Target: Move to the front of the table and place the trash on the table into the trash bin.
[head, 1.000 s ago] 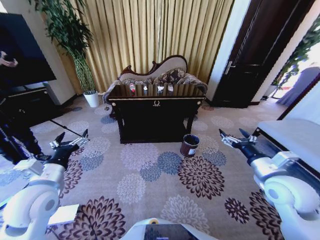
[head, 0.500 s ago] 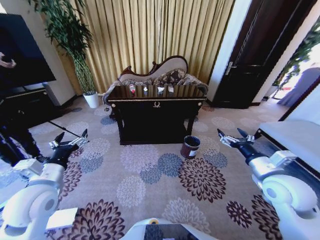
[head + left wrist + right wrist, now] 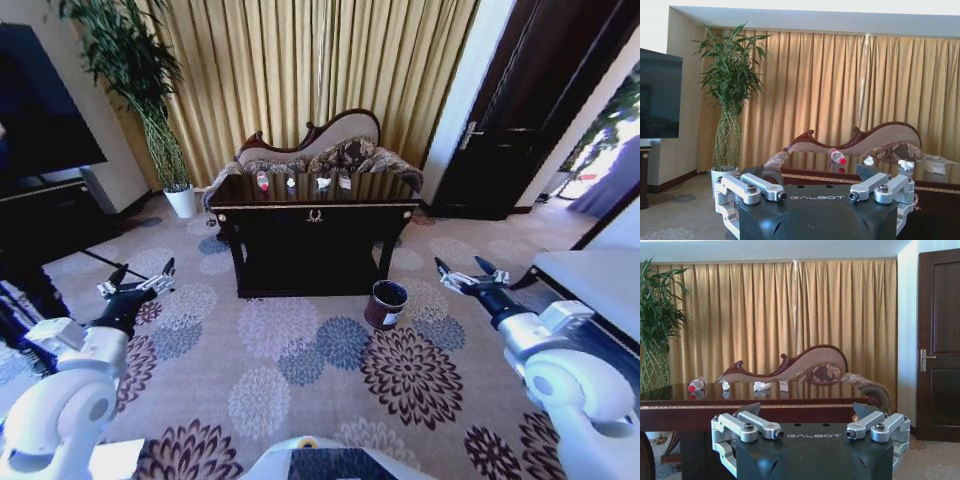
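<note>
The table (image 3: 314,214) stood ahead before a sofa (image 3: 330,150) and gold curtains (image 3: 320,70). On it lay the bottle (image 3: 263,181) and small paper wads (image 3: 322,183), too small to make out closely. The trash bin (image 3: 385,304) sat on the carpet by the table's right leg. Left pincer (image 3: 137,284) and right pincer (image 3: 470,276) hung spread, holding nothing, well short of the table.

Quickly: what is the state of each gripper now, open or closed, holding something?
Left gripper: jaws open, holding nothing.
Right gripper: jaws open, holding nothing.
</note>
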Available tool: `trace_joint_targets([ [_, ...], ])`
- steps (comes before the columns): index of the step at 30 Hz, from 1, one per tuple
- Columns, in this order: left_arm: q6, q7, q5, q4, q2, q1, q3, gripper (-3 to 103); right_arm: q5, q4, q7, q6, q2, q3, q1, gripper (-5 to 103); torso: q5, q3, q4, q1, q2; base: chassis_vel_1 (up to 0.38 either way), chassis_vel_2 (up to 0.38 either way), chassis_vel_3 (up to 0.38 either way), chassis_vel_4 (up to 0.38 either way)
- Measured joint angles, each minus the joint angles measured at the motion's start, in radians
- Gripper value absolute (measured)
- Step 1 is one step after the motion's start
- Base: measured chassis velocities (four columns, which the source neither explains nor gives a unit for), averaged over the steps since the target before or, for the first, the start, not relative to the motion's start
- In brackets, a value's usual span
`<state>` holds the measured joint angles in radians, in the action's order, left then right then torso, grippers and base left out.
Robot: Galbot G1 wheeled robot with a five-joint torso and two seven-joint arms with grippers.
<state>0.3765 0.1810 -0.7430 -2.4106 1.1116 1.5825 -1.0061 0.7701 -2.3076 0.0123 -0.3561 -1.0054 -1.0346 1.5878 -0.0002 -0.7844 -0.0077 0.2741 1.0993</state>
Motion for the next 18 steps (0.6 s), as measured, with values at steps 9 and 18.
trace_joint_targets([
  [9,-0.001,0.000,0.000,-0.001,0.001,0.002,-0.001,100,0.000,0.000,0.000,0.002,0.000,-0.003,0.003,100,-0.0001,0.000,0.0008,0.000,0.000,-0.123,0.189,0.142,-0.170],
  [18,-0.001,0.000,0.000,-0.002,0.001,0.002,-0.001,100,0.000,0.007,0.000,0.003,0.000,-0.003,-0.001,100,0.0002,0.000,0.0003,0.000,0.000,-0.175,0.142,0.160,-0.147],
])
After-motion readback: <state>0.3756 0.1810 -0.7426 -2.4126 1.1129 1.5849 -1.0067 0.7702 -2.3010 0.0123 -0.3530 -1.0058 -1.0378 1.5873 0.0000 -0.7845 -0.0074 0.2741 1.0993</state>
